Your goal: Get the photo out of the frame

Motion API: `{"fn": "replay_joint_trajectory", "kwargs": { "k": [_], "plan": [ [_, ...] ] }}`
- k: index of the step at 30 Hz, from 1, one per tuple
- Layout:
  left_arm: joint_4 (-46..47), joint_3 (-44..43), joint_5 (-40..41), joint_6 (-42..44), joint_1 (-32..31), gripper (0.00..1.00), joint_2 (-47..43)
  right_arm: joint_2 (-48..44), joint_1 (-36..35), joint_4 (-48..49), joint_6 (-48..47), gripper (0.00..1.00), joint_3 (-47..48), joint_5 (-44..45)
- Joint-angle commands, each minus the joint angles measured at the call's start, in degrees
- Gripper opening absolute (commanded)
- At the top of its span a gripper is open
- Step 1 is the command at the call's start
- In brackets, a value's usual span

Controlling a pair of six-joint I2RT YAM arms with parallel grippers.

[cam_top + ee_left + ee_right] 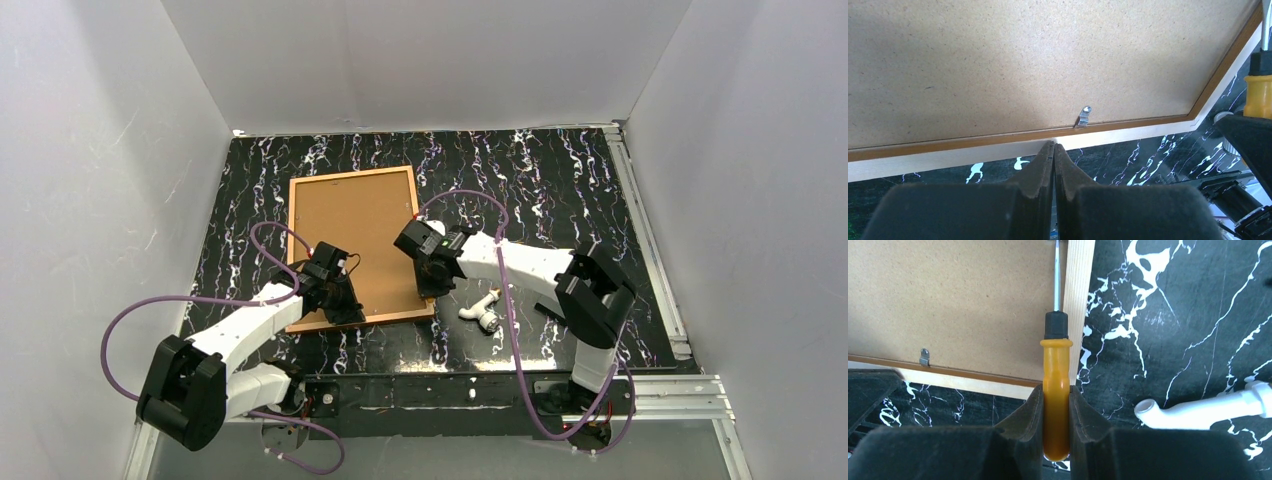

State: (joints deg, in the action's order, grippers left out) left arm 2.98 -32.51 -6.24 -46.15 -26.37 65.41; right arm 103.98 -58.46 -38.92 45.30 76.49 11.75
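Note:
The frame [355, 240] lies face down on the black marble table, its tan board back [1023, 65] facing up. The photo is hidden under that board. My left gripper [1054, 146] is shut with nothing between its pads. Its tips sit at the frame's pale near edge, just below a small metal clip [1083, 117]. In the top view the left gripper [345, 308] is at the frame's near side. My right gripper [1055, 390] is shut on a yellow-handled screwdriver [1056, 365], whose thin shaft runs along the frame's right edge near the near right corner [432, 312].
A white plastic pipe piece [482, 310] lies on the table just right of the frame's near right corner. It also shows beside the right gripper in the right wrist view [1208, 407]. White walls close the table on three sides.

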Motion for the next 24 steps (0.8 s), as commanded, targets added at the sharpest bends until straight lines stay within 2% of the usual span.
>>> {"fn": "replay_joint_trajectory", "kwargs": {
  "k": [1,5,8,13,19,21,24],
  "plan": [
    [-13.2,3.6,10.4,1.6,0.4,0.0,2.9,-2.5,1.2,0.1,-1.3,0.01,-0.4,2.5],
    [-13.1,3.4,10.4,1.2,0.4,0.0,2.9,-6.1,-0.2,2.9,2.6,0.01,-7.5,-2.1],
    [-13.8,3.0,10.8,0.7,0.4,0.0,3.5,-5.7,-1.2,2.3,4.7,0.01,-9.0,-0.8],
    [-15.3,2.6,12.0,0.0,0.4,0.0,3.6,-3.9,-1.9,-1.8,5.6,0.01,-5.4,4.7],
    [-17.6,1.9,14.2,-0.1,0.4,0.0,5.7,5.4,2.6,-7.8,1.5,0.01,9.2,14.0],
    [-16.9,2.1,13.6,-0.2,0.4,0.0,6.0,4.3,3.0,-4.7,-2.3,0.01,9.6,12.5],
    [-16.5,2.0,12.8,-0.2,0.4,0.0,5.7,-0.1,2.7,-1.3,-4.2,0.01,4.5,9.1]
  ]
}}
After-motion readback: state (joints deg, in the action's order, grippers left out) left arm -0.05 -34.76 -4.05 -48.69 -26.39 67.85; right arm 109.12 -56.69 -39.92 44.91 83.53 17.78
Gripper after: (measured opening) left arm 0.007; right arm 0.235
